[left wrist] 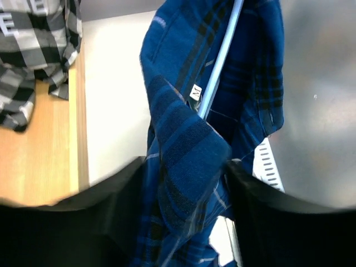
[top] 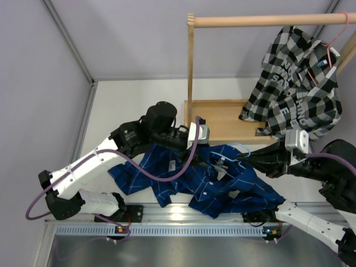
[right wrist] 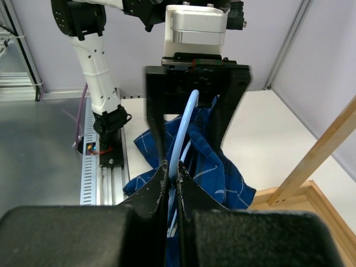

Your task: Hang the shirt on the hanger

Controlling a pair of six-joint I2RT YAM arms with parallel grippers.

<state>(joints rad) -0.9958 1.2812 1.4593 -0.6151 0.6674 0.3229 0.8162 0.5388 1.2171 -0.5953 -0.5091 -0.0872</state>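
Pinching the hanger (right wrist: 186,119), the right gripper (right wrist: 172,179) has its 2 jaws closed almost to touching. The thin light-blue wire runs up from between them at the centre of the right wrist view. Facing it, the left gripper (left wrist: 186,186) has its jaws well apart, and a thick fold of the shirt (left wrist: 178,133) fills the gap and touches both fingers. I judge that it grips this bunch, since the cloth hangs from it rather than lying flat. In the left wrist view the wire slants up inside the blue plaid toward the top centre, beside a small white label.

From above, the shirt is a crumpled heap at the lower centre of the frame, on the white table (top: 133,105) between the 2 arms. A loop of the hanger shows at its upper right edge. A wooden rack (top: 191,67) in the upper right carries a checked shirt (top: 295,83) on a pink hanger (top: 332,53), well apart from the work.

The step looks like threading 1 hanger arm into a shoulder. To do it well, the right arm should hold the wire level and slide it along its own line. The left arm should lift the collar side so the opening gapes. The wire end must go inside the cloth without catching a seam or the label. Moving slowly matters, because the thin wire could twist in the pinch.
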